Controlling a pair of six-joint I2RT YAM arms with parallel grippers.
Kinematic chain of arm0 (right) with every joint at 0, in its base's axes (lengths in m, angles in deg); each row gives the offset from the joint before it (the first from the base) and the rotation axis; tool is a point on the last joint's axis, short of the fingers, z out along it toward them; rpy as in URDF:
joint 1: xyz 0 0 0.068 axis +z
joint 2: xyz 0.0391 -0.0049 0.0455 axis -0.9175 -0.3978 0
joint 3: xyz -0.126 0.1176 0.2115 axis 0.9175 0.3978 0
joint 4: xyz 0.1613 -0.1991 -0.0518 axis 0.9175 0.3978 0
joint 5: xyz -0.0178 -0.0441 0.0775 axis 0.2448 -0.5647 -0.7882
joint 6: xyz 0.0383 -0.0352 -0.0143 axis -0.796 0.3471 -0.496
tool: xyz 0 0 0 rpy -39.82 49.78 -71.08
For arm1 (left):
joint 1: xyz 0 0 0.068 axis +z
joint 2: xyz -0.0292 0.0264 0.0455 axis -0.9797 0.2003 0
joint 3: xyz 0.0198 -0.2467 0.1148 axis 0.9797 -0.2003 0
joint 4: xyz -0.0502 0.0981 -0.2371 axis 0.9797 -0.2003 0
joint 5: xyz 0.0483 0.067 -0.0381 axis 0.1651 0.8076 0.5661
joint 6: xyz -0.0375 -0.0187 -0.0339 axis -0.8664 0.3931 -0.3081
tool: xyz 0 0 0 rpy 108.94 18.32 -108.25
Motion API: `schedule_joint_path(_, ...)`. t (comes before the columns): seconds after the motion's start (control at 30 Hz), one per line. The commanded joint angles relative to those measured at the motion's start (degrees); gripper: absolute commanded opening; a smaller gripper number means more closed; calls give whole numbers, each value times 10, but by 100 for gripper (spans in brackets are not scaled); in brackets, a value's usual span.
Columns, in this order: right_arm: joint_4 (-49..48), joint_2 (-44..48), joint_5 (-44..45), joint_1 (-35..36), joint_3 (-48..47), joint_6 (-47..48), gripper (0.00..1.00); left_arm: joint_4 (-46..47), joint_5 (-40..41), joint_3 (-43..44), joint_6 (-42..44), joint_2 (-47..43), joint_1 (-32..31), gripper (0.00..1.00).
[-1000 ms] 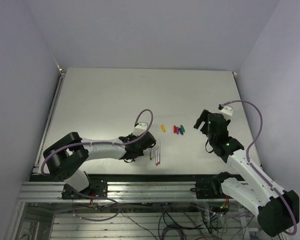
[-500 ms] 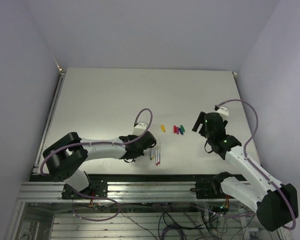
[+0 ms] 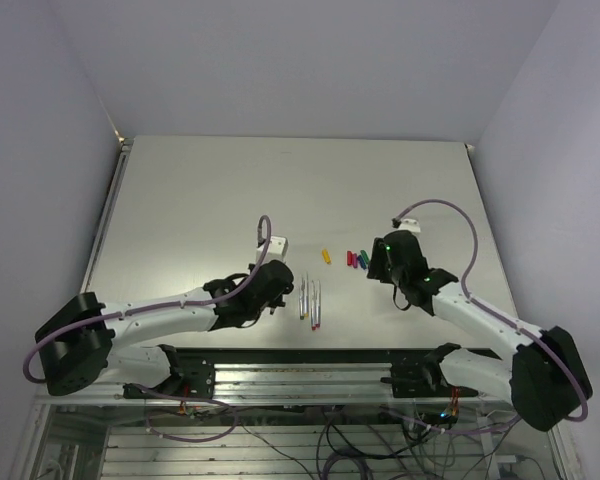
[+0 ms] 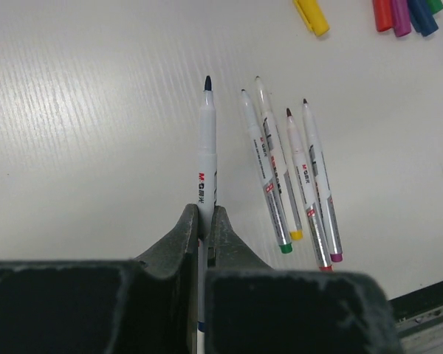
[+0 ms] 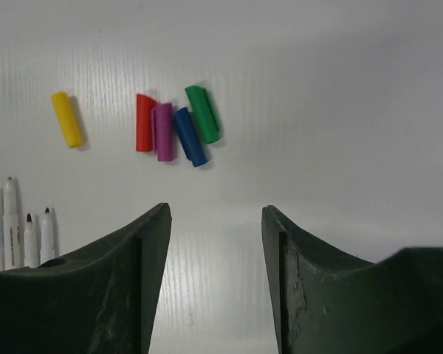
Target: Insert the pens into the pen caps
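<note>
My left gripper [image 4: 205,217] is shut on one pen [image 4: 206,147], a whitish barrel with a dark tip that points away from the fingers, held just above the table. Several more pens [image 4: 288,177] lie side by side to its right; from above this row of pens [image 3: 310,303] is near the table's front edge. The pen caps lie ahead of my right gripper [image 5: 215,214], which is open and holds nothing: yellow [image 5: 67,119] apart at the left, then red [image 5: 144,122], magenta [image 5: 163,132], blue [image 5: 190,137] and green [image 5: 203,113] bunched together.
The white table [image 3: 280,190] ends in an aluminium rail [image 3: 280,362] just behind the pens on the near side. Grey walls close in the left, right and far sides. Purple cables loop above both wrists.
The left gripper closed on one pen from the row and rose with it. The right arm swung left toward the caps, and its jaws narrowed.
</note>
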Motion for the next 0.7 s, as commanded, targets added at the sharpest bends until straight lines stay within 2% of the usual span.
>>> schedule_joint_path(0.0, -46, -44, 0, 26, -2, 18, 52, 22, -23, -13, 17, -22, -3, 7)
schedule_joint_path(0.23, -77, -90, -1, 28, -18, 33, 51, 38, -55, -32, 28, -52, -4, 7)
schedule_joint_path(0.67, -105, -188, -3, 28, -42, 27, 46, 19, -42, -36, 32, -76, -3, 7)
